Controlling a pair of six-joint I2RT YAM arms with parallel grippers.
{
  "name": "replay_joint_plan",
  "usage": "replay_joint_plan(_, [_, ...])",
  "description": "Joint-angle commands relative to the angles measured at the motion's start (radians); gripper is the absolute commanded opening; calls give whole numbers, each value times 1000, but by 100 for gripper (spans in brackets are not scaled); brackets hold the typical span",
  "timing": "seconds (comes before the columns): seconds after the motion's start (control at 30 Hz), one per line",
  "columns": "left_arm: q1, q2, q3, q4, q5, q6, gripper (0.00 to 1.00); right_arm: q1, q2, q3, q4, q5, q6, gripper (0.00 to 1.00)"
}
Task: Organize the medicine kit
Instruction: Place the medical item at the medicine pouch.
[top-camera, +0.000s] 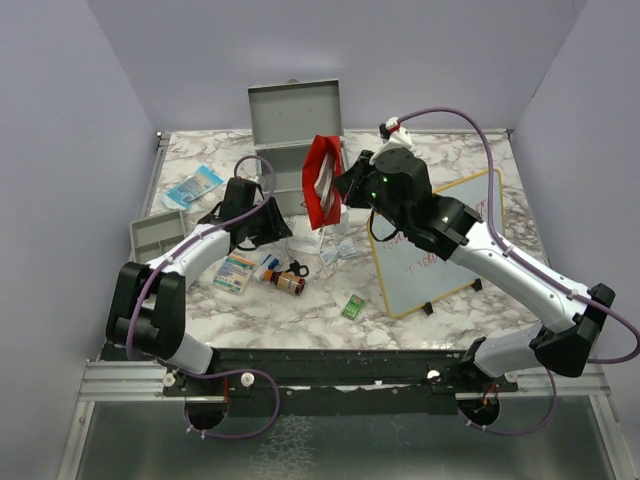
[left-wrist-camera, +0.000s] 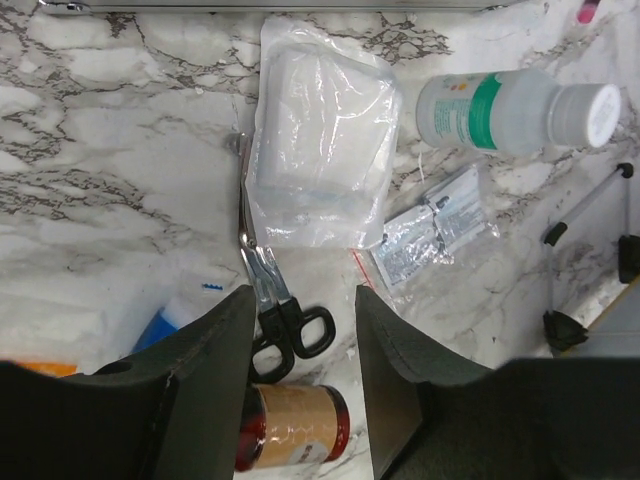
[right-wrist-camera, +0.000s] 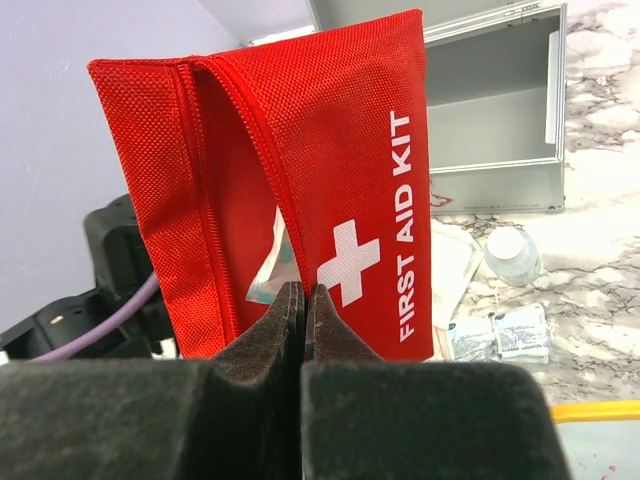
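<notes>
Seen from above, the medicine kit (top-camera: 295, 115) sits at twelve o'clock on the marble table (top-camera: 450, 160), its hinged lid standing upright against the back wall. In the right wrist view it lies at two o'clock, behind everything else. The right gripper (top-camera: 338, 188) has its fingers pressed together on the lower edge of a red pouch (top-camera: 322, 180), which hangs in the air just in front of the kit. The pouch shows a white cross and the words "FIRST AID KIT" in white capitals running up its side. The left gripper (left-wrist-camera: 303, 340) is spread and holds nothing. It hovers over black-handled scissors (left-wrist-camera: 280, 310), whose loops lie on the table between the two fingers (left-wrist-camera: 215, 350). At twelve o'clock from the scissors lies a clear plastic bag of gauze (left-wrist-camera: 320, 150). At two o'clock a white bottle (left-wrist-camera: 510, 112) stands upright, and the print on its green label is too small to read. Foil sachets (left-wrist-camera: 430, 235) lie at three o'clock and an amber bottle (left-wrist-camera: 290, 425) at six. A wood-framed whiteboard (top-camera: 440, 240) at four o'clock on the table carries faint red writing that cannot be read. A grey divided tray (top-camera: 155, 232) sits at nine o'clock.
</notes>
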Motion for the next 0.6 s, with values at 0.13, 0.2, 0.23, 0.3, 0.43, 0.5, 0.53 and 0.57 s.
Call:
replay_joint_plan(0.13, [-77, 95, 58, 155, -157, -29, 45, -3, -58, -24, 17, -7, -18, 0])
replay_joint_plan(0.2, [-91, 122, 68, 161, -179, -26, 45, -2, -63, -30, 17, -6, -15, 1])
replay_joint_plan(0.23, [-95, 134, 72, 165, -193, -24, 45, -2, -67, -32, 18, -7, -13, 1])
replay_joint_plan(0.3, [-98, 151, 73, 182, -202, -27, 45, -3, -70, -36, 18, -12, -11, 0])
replay_joint_plan(0.43, [-100, 188, 87, 213, -210, -36, 45, -2, -65, -27, 6, -21, -12, 1])
replay_joint_plan(0.5, [-101, 211, 96, 219, -215, -36, 45, -2, -64, -20, 0, -21, -12, 1])
replay_joint_plan(0.53, [-102, 222, 100, 219, -215, -34, 45, -2, -64, -20, -1, -20, -12, 0])
replay_joint_plan(0.57, [-102, 234, 104, 219, -211, -32, 45, -2, -66, -21, -1, -20, -11, 0])
